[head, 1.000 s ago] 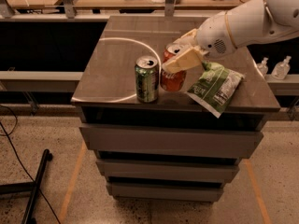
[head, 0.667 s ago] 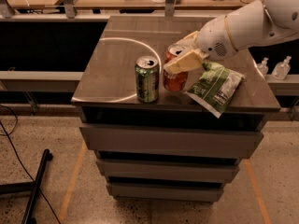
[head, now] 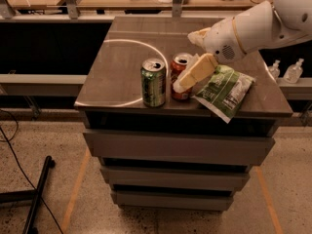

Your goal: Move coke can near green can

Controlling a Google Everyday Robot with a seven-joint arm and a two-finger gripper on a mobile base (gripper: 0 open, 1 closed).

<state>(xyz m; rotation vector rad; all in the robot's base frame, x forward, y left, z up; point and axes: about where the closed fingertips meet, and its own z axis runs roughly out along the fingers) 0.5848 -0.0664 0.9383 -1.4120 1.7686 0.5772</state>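
Observation:
The coke can stands upright on the cabinet top, just right of the green can, with a small gap between them. My gripper reaches in from the upper right and is wide open at the coke can. One pale finger lies across the can's front right side; the other is visible above and behind it. The green can stands free near the front edge.
A green-and-white snack bag lies right of the coke can, overhanging the front edge of the cabinet top. The white arm spans the right side. Drawers lie below. Spray bottles stand on a shelf at right.
The gripper has opened and let go of the coke can, so it now rests on the cabinet top beside the green can. The green can and the bag have not moved.

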